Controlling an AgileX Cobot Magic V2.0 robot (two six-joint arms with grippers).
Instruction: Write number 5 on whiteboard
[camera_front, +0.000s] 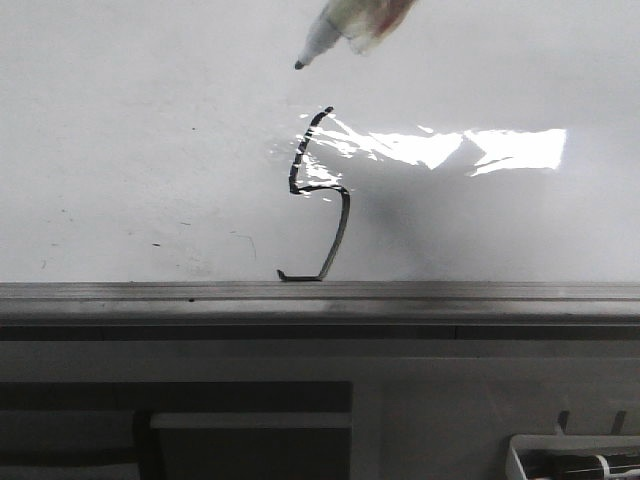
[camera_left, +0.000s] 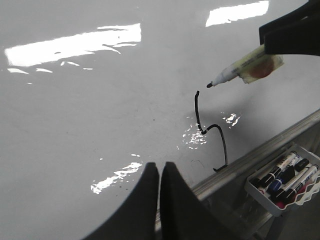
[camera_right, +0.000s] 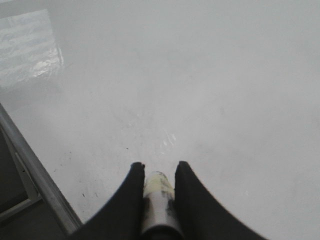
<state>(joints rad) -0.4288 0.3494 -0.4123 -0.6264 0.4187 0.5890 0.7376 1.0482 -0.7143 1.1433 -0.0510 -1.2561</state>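
Observation:
The whiteboard (camera_front: 140, 130) fills the upper part of the front view, glossy white with glare. A thin black drawn number 5 (camera_front: 322, 195) stands on it, its foot near the grey rail (camera_front: 300, 292); it also shows in the left wrist view (camera_left: 212, 132). A marker (camera_front: 345, 25) hangs above the stroke's upper end, its dark tip off the board; it also shows in the left wrist view (camera_left: 240, 70). My right gripper (camera_right: 159, 167) is shut on the marker (camera_right: 159, 197). My left gripper (camera_left: 159, 167) is shut and empty, near the rail, left of the drawn line.
A white tray (camera_left: 285, 180) with several markers sits below the rail at the right; its corner shows in the front view (camera_front: 575, 455). Small dark specks (camera_front: 155, 244) dot the board's lower left. The rail (camera_right: 35, 175) runs along the board's edge.

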